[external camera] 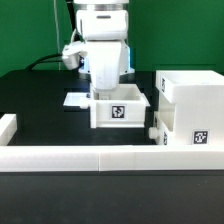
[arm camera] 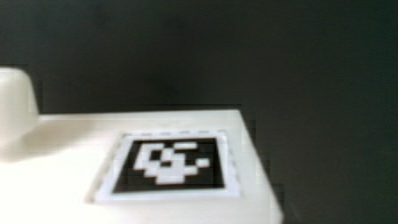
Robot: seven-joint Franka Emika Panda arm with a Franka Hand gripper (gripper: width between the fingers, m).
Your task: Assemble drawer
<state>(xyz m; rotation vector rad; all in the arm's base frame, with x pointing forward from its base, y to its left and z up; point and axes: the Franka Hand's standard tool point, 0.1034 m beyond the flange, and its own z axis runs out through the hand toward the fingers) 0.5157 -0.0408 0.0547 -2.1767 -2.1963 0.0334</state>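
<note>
A small white tray box (external camera: 120,108) with a square tag on its front is held in my gripper above the black table at centre. My gripper (external camera: 108,91) is straight above it, and its fingers reach down into the tray's rear part, where they are hidden. In the wrist view the tray's tagged face (arm camera: 169,160) fills the lower picture and covers the jaws. The large boxy casing (external camera: 190,105) stands to the exterior view's right, with a tag on its front. A smaller white part (external camera: 155,134) juts from the casing's lower left side.
Low white border blocks (external camera: 100,160) run along the front, with one more at the exterior view's left (external camera: 8,128). The marker board (external camera: 75,98) lies flat behind and left of the tray. A blurred white shape (arm camera: 15,110) shows beside the tray in the wrist view.
</note>
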